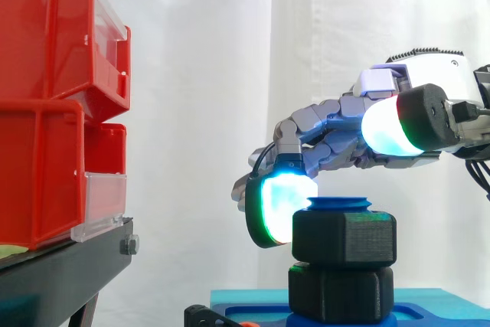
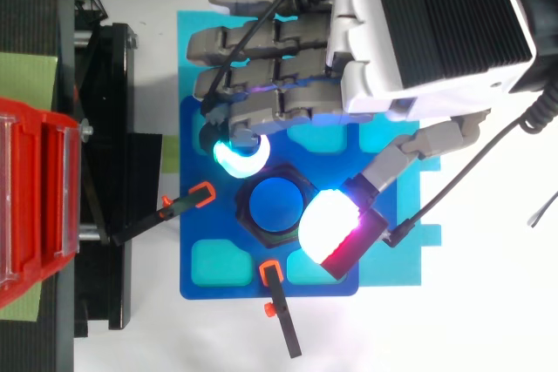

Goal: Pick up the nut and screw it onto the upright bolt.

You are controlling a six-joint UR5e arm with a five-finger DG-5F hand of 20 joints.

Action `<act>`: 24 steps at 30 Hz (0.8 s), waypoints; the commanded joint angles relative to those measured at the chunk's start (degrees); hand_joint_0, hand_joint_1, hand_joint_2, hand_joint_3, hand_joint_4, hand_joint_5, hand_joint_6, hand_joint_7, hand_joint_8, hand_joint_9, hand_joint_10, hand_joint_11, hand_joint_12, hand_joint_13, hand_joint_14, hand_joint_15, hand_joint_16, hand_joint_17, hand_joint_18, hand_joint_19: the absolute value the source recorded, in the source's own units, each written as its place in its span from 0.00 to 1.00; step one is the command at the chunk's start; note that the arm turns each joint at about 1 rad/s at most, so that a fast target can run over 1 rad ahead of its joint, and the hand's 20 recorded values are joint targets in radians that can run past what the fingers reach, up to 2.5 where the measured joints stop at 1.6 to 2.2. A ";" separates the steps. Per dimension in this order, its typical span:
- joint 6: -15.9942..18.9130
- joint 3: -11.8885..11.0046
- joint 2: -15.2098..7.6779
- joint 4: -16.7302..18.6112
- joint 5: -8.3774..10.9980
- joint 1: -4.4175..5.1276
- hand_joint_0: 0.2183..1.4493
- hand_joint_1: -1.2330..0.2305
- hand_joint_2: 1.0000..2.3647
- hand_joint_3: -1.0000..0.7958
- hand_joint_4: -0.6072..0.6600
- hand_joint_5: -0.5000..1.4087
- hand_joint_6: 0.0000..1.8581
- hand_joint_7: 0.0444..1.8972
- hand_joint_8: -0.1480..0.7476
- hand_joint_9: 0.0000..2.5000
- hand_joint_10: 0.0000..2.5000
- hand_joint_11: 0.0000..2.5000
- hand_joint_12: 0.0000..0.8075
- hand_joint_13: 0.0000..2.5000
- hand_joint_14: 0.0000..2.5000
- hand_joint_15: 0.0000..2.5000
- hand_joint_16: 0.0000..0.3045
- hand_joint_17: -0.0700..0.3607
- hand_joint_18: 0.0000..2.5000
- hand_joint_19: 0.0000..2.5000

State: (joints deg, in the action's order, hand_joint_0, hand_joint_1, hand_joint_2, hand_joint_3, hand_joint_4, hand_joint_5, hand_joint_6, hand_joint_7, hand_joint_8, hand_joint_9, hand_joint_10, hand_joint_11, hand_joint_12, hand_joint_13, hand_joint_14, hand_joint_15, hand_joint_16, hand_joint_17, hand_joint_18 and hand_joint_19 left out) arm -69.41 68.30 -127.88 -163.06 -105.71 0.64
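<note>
Plainly the screwing step is in hand. At nine o'clock of the work stand the red bins (image 1: pixel 46 112). The nut (image 1: pixel 344 239) sits on the bolt (image 2: pixel 277 202), whose blue top pokes out above it. A second black block (image 1: pixel 341 292) lies beneath, on the blue base (image 1: pixel 452 308). The hand (image 2: pixel 418 32) reaches over from one o'clock; it does not grip the nut. The next move, I judge, calls for turning the nut further down, if thread is left. The threads are hidden; perhaps the nut already rests on the block.
</note>
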 commanded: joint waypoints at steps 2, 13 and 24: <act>0.07 -0.01 0.00 0.02 -0.37 -0.29 0.22 0.71 0.00 0.28 0.52 0.28 0.33 0.70 0.47 0.32 0.00 0.00 0.36 0.18 0.00 0.00 0.10 0.32 0.03 0.00; 0.07 -0.01 0.00 0.28 -1.60 -0.91 0.23 0.67 0.00 0.28 0.49 0.32 0.27 0.87 0.48 0.54 0.00 0.00 0.20 0.33 0.00 0.00 0.03 0.21 0.20 0.00; -0.02 -1.33 0.00 0.02 -2.92 -1.52 0.21 0.72 0.00 0.28 0.64 0.26 0.27 0.68 0.49 0.45 0.00 0.00 0.32 0.23 0.00 0.00 0.07 0.28 0.07 0.00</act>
State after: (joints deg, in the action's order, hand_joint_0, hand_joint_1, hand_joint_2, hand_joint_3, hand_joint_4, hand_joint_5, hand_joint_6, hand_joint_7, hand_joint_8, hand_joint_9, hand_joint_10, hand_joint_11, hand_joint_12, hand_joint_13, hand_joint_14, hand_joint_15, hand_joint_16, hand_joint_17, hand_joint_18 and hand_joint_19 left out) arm -69.38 67.54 -127.88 -162.90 -108.28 -0.75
